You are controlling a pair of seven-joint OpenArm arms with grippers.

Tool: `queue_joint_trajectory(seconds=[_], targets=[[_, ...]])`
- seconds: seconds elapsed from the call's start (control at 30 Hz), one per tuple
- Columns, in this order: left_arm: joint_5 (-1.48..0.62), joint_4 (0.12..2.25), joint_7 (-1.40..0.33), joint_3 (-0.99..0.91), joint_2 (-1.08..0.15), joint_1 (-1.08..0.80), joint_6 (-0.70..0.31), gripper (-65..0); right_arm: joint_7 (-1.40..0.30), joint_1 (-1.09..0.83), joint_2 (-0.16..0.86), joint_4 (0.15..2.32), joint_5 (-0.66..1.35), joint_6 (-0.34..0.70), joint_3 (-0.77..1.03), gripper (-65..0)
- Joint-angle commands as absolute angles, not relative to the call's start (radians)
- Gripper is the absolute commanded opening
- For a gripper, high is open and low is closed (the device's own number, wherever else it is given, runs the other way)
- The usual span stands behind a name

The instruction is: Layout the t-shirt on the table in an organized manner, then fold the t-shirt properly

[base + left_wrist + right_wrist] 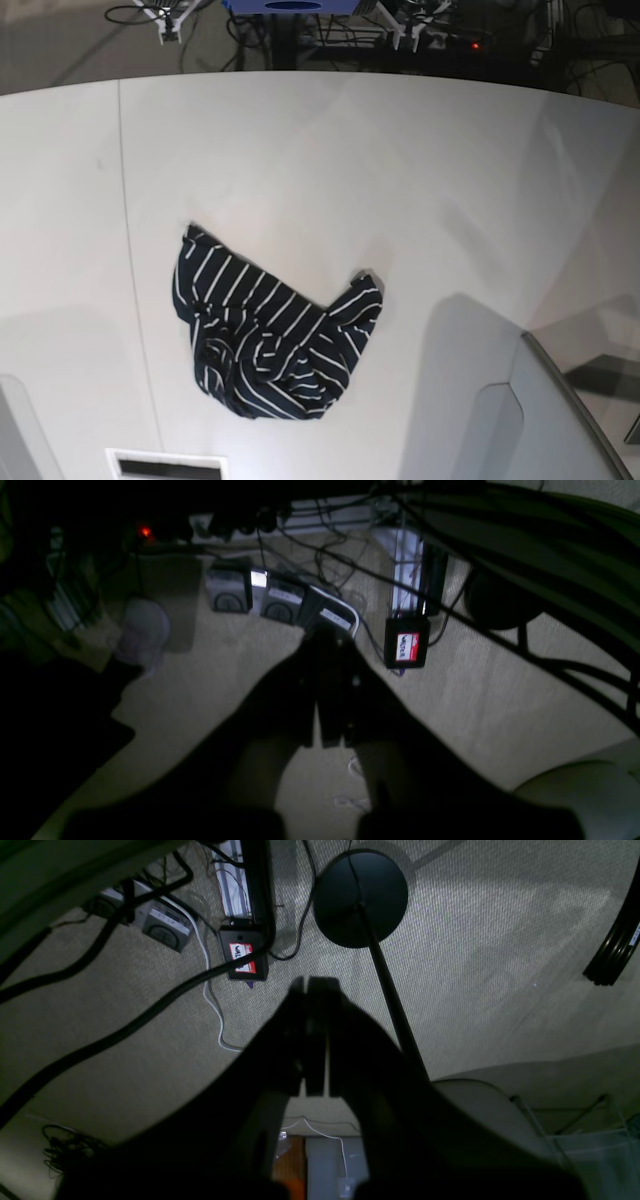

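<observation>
Both hands are clenched on nothing and parked off the bench: left hand (330, 690) and right hand (315, 1040) each hang over the carpet (475, 965), fingers pressed together, pointing down at cables and power bricks rather than at any cloth. Both grippers show only at the top edge of the base view, beyond the bench, so this reads as a rest pose w/ the task not yet begun.

T-shirt (275, 340) lies crumpled in a heap on the bench (400, 170), toward the near-left part of the top, just right of the thin dark seam line (125, 200). Stripes run in several directions, so the fabric is folded over itself; one corner sticks up at upper left, another at upper right. Sleeves and collar can't be picked out, prob. buried in the bunch.

Room is generous: bare bench spreads on the far side and to the right, enough to spread the shirt flat. Near edge is close to the heap's lower end, and a slotted panel (167, 466) sits just below it, so spreading should go away from that edge, toward the middle.
</observation>
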State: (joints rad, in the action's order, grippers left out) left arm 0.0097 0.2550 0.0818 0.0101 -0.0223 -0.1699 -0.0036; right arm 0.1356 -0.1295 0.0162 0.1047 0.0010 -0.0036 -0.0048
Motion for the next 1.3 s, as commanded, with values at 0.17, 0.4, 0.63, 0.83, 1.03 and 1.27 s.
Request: queue_joint_trajectory(seconds=[0.17,0.4,0.63,0.83,1.03,1.27], targets=[[0.005,0.282,0.085,0.012,-0.024,-0.199,-0.001,-65.0,0.139,-0.140,0.018,0.105,0.007,-0.007,-0.005,-64.5],[0.005,0.275,0.085,0.012,-0.024,-0.199,-0.001,-65.0,0.140,-0.143,0.018,0.108,0.007,-0.007,-0.004,-64.5],[0.005,0.275,0.085,0.012,-0.035,-0.199,-0.001,-65.0,0.140,-0.153,0.019,0.110,0.007,-0.007,-0.005,-64.5],[0.005,0.275,0.085,0.012,-0.038,-0.199,-0.001,-65.0,0.140,-0.154,0.019,0.110,0.007,-0.007,-0.007,-64.5],[0.005,0.280,0.085,0.012,-0.038,-0.219,-0.001,-65.0,0.140,-0.170,0.019,0.110,0.007,-0.007,-0.004,-64.7],[0.005,0.438,0.219,0.012,-0.097,-0.381,-0.001,-65.0,0.137,-0.401,0.022,0.383,0.005,-0.007,0.143,-64.8]])
